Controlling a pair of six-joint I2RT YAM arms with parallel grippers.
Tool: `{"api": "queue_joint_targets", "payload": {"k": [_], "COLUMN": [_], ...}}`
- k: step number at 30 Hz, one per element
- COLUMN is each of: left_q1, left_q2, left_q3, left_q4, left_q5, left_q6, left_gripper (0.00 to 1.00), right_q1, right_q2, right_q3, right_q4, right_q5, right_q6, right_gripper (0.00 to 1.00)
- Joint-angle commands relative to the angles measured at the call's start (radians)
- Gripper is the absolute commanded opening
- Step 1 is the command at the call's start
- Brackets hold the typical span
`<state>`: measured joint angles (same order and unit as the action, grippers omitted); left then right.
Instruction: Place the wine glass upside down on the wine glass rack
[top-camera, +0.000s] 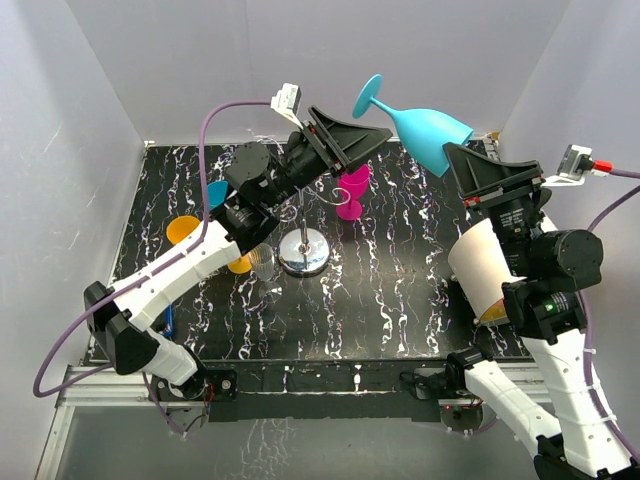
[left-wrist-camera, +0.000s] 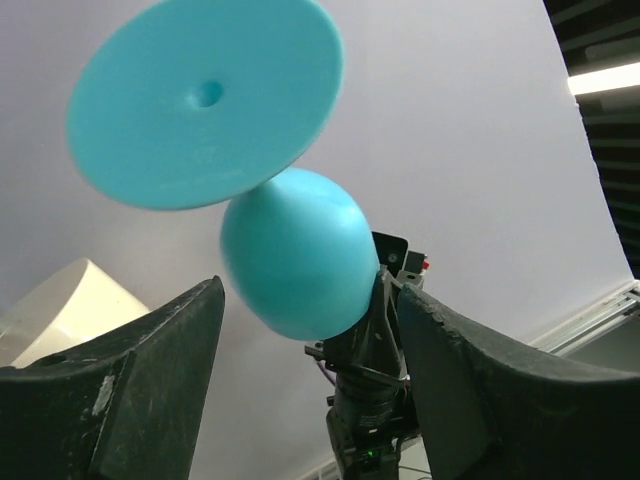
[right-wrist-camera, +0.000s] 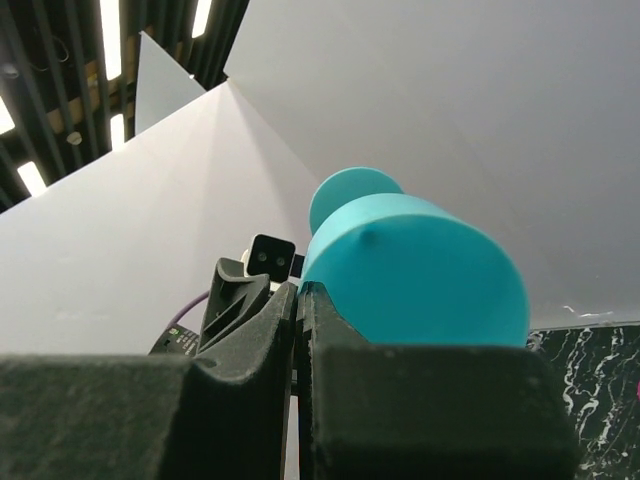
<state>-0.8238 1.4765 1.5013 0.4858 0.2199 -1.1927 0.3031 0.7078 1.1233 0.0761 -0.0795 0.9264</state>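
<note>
The blue wine glass (top-camera: 425, 128) hangs tilted in the air above the back of the table, its round foot (top-camera: 368, 96) towards the left. My right gripper (top-camera: 470, 160) is shut on the rim of its bowl (right-wrist-camera: 415, 265), with the fingers (right-wrist-camera: 262, 330) pressed together. My left gripper (top-camera: 372, 135) is raised just below the stem, and its jaws stand apart. In the left wrist view the foot (left-wrist-camera: 205, 100) and bowl (left-wrist-camera: 295, 255) loom just above the open fingers (left-wrist-camera: 150, 360). The wine glass rack (top-camera: 305, 250) stands on its chrome base under the left arm.
On the black marbled table (top-camera: 400, 290) a pink glass (top-camera: 352, 192) stands behind the rack. Orange cups (top-camera: 183, 229) and a clear glass (top-camera: 263, 260) sit at the left. A cream cylinder (top-camera: 478, 268) lies by the right arm. White walls enclose the table.
</note>
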Motion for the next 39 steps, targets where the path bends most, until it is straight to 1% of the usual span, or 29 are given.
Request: {"api": "queue_joint_targets", "payload": {"k": [1, 6, 10, 14, 20, 28, 31, 34, 39], "left_q1": [-0.037, -0.055, -0.061, -0.07, -0.073, -0.085, -0.088, -0.089, -0.089], "left_q2": [-0.073, -0.093, -0.088, -0.076, -0.073, -0.053, -0.047, -0.043, -0.039], "left_q3": [-0.021, -0.039, -0.041, -0.033, -0.023, -0.021, -0.025, -0.025, -0.032], "left_q4": [0.106, 0.15, 0.195, 0.26, 0.299, 0.371, 0.388, 0.396, 0.406], "left_q5": [-0.139, -0.22, -0.271, -0.289, -0.306, -0.327, -0.343, -0.36, -0.369], "left_q6": [-0.005, 0.023, 0.027, 0.053, 0.091, 0.135, 0.144, 0.153, 0.164], "left_gripper": [0.67, 0.6, 0.57, 0.55, 0.46, 0.46, 0.43, 0.36, 0.17], "right_q1": [-0.002, -0.001, -0.001, -0.002, -0.001, -0.002, -0.001, -0.001, -0.001], "right_q2": [-0.003, 0.008, 0.017, 0.014, 0.014, 0.013, 0.012, 0.009, 0.005], "right_q3": [-0.011, -0.023, -0.039, -0.044, -0.043, -0.046, -0.048, -0.049, -0.037], "right_q4": [0.142, 0.175, 0.225, 0.254, 0.259, 0.262, 0.26, 0.252, 0.217], "right_q5": [-0.073, -0.128, -0.198, -0.253, -0.29, -0.367, -0.388, -0.399, -0.407], "right_q6": [0.039, 0.055, 0.064, 0.055, 0.048, 0.031, 0.032, 0.034, 0.026], "right_gripper": [0.0, 0.0, 0.0, 0.0, 0.0, 0.0, 0.0, 0.0, 0.0]}}
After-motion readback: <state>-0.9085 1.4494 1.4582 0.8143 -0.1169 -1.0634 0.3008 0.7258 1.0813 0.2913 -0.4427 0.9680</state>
